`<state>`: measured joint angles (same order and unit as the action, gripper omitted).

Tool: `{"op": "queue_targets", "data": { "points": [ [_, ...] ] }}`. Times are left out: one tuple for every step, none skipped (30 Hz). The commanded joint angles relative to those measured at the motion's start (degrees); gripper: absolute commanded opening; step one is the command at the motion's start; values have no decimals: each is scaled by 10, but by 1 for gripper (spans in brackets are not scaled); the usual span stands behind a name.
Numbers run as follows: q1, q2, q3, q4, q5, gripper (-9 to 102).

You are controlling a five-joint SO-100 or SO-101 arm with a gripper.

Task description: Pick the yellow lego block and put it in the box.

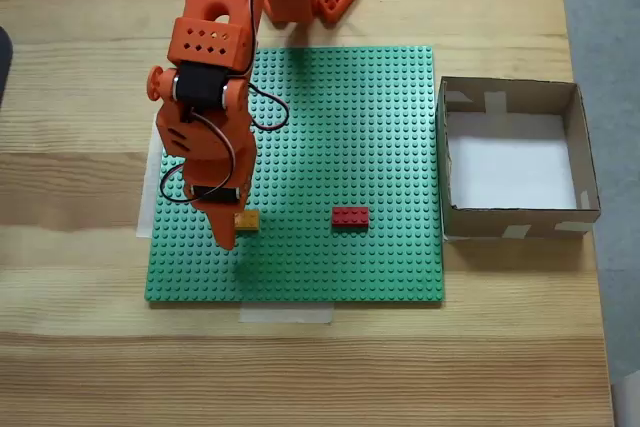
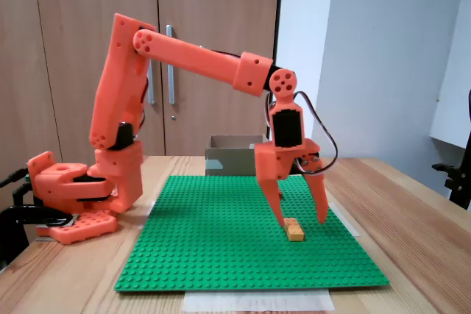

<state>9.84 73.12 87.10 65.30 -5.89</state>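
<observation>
The yellow brick (image 2: 294, 230) lies flat on the green baseplate (image 1: 370, 127), near its front edge in a fixed view (image 1: 247, 219); the gripper (image 2: 300, 222) stands over it with fingers spread, one either side, not clasping; a red brick (image 1: 350, 216) sits apart toward the box (image 1: 510, 225), which stands beside the baseplate on the wooden table (image 1: 80, 347).
</observation>
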Motion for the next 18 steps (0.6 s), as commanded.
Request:
{"op": "queue_targets", "data": {
  "points": [
    [-3, 0, -4, -7, 14, 26],
    [-4, 0, -2, -9, 16, 26],
    [-4, -1, 1, -10, 19, 26],
    [-4, -2, 4, -11, 23, 26],
    [-5, -4, 6, -11, 23, 26],
    [-7, -5, 6, -11, 23, 26],
    [-8, -7, 6, -11, 24, 26],
    [-9, -7, 6, -11, 24, 26],
    [-9, -9, 6, -10, 24, 26],
    [-10, -10, 6, -10, 25, 26],
    [-10, -11, 6, -10, 28, 26],
    [-11, -11, 6, -10, 28, 26],
    [-11, -11, 6, -10, 28, 25],
    [-11, -11, 6, -10, 26, 24],
    [-13, -11, 6, -10, 24, 22],
    [-14, -11, 6, -11, 23, 21],
    [-15, -13, 6, -13, 22, 20],
    [-16, -14, 5, -14, 20, 19]
  ]
}}
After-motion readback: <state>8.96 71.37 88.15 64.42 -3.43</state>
